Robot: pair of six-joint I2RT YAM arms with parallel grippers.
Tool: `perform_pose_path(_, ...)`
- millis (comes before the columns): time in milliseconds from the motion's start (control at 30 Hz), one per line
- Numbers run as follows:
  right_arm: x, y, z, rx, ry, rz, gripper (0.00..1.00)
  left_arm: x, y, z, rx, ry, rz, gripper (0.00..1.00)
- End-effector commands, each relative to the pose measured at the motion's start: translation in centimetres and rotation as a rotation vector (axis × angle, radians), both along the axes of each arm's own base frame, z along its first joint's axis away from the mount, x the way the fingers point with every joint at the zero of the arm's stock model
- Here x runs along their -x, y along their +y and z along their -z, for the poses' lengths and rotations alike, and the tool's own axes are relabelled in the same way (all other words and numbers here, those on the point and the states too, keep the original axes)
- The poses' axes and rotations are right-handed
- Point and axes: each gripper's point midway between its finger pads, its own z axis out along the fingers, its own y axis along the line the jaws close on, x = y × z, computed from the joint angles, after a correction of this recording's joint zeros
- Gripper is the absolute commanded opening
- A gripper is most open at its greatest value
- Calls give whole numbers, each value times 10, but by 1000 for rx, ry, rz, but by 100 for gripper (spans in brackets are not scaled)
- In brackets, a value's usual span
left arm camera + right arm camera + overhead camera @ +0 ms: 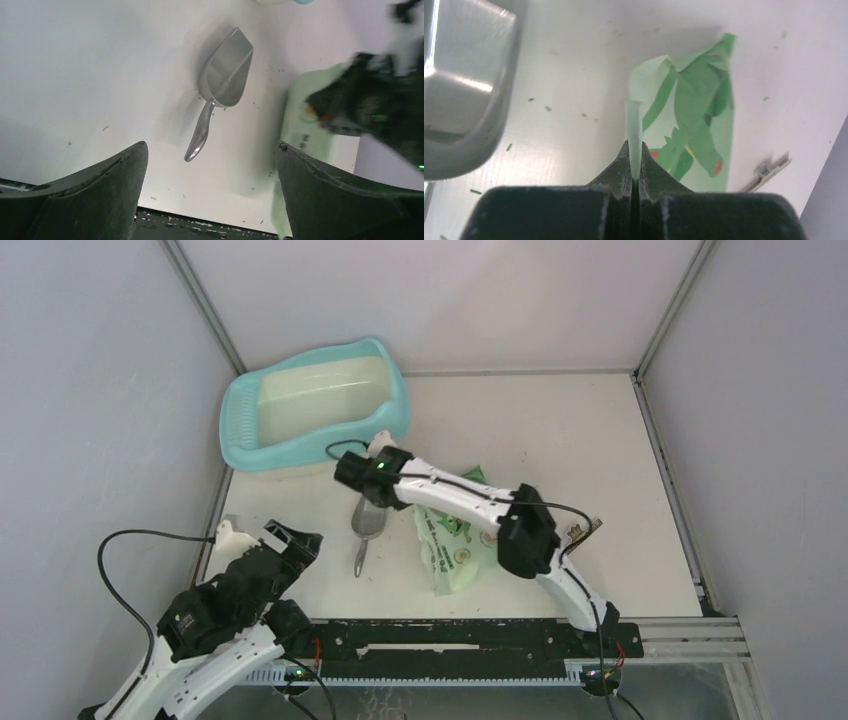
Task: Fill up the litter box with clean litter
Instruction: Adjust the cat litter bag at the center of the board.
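Lab test booth: white panel walls [100, 360], aluminium rails [690, 638].

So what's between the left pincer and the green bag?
The metal scoop lies between the left pincer and the green bag, in the top view.

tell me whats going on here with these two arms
The right gripper is shut on a thin edge of the green bag, which lies on the table beside the metal scoop. The left gripper hangs open over the near part of the table, holding nothing. The litter box sits at the far left, and the top view shows only its pale inside, no litter. So filling has not started.
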Motion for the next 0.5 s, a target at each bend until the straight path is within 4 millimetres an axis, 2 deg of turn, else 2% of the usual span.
perform_pose_path(0, -27, -49, -135, -219, -202, 91, 0, -8, -7, -23, 16, -49, 19, 100)
perform_pose_path(133, -37, -103, -206, -316, -337, 192, 0, -12, -17, -21, 14, -42, 46, 100)
perform_pose_path(200, -40, -128, -229, -351, -389, 242, 0, -14, -23, -19, 13, -36, 63, 100)
perform_pose_path(367, -44, -162, -276, -462, -490, 317, 0, -19, -35, -19, 4, -26, 101, 100)
perform_pose_path(467, -48, -179, -287, -515, -504, 380, 0, -22, -42, -21, -5, -20, 124, 100)
